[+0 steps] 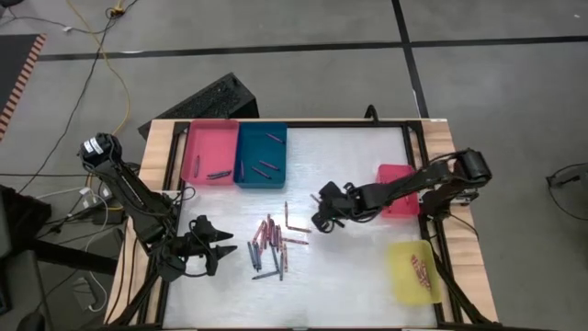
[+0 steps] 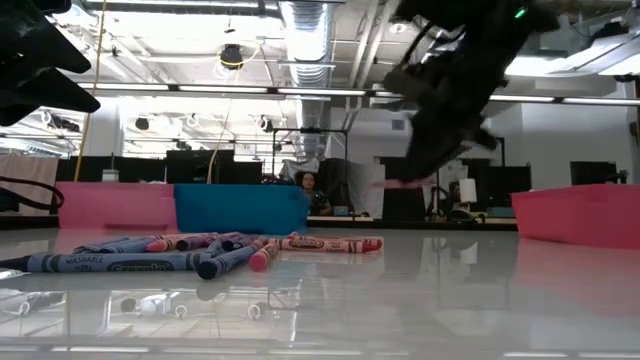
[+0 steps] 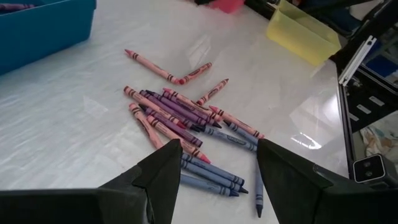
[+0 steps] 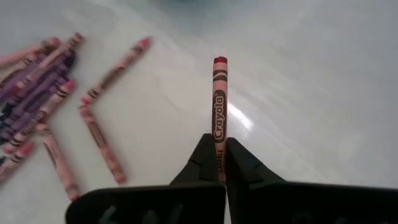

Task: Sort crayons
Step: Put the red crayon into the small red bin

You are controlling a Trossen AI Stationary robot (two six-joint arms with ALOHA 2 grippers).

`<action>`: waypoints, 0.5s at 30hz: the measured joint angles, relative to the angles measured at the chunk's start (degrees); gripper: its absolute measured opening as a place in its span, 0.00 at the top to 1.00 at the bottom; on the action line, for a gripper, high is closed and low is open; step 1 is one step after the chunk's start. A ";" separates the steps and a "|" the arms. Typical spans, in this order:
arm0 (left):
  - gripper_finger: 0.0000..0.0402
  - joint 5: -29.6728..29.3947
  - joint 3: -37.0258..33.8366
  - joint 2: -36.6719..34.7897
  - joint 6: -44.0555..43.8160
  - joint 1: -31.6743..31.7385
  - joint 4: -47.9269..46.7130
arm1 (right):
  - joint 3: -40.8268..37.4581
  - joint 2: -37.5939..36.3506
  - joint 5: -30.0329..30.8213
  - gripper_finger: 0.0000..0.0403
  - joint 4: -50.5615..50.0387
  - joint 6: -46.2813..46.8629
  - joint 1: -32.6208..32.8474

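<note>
Right tool [image 4: 217, 163]: fingers pinched together on one thin red paper-wrapped crayon [image 4: 219, 106], gripped near its lower end, most of the stick jutting past the tips. In the high view it hangs above the glossy white counter [image 1: 349, 156], between the loose pile and the red plastic tray [image 1: 393, 175].

Handling, by judgement: light, stiff, brittle wax; round body and smooth wrapper would roll or pivot in a pinch. Best taken mid-length across the wrapper, with modest force. The end grip here looks liable to swing.

Left tool [image 3: 214, 167]: fingers spread apart, empty, hovering just short of the pile of red, pink, purple and grey-blue crayons [image 3: 186, 121] lying crossed on the counter. A few already lie in the pink plastic tray [image 1: 207, 133] and blue plastic tray [image 1: 253, 138]; some in the yellow plastic tray [image 1: 404, 276].

Hard to make out: the red tray's contents, hidden behind the right arm. Lower sticks of the pile are overlapped. Tray colours versus crayon shades are readable at this range.
</note>
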 joint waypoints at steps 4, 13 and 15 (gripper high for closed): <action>0.51 -0.02 0.00 0.00 0.00 0.01 0.01 | 0.02 -4.70 4.51 0.98 -10.30 6.33 2.02; 0.51 -0.15 0.00 0.00 -0.11 -0.01 0.01 | 0.06 -10.57 11.44 0.98 -31.06 24.71 5.40; 0.51 -0.15 0.00 0.00 -0.15 0.01 -0.01 | 0.06 -10.39 11.34 0.98 -36.11 29.09 5.46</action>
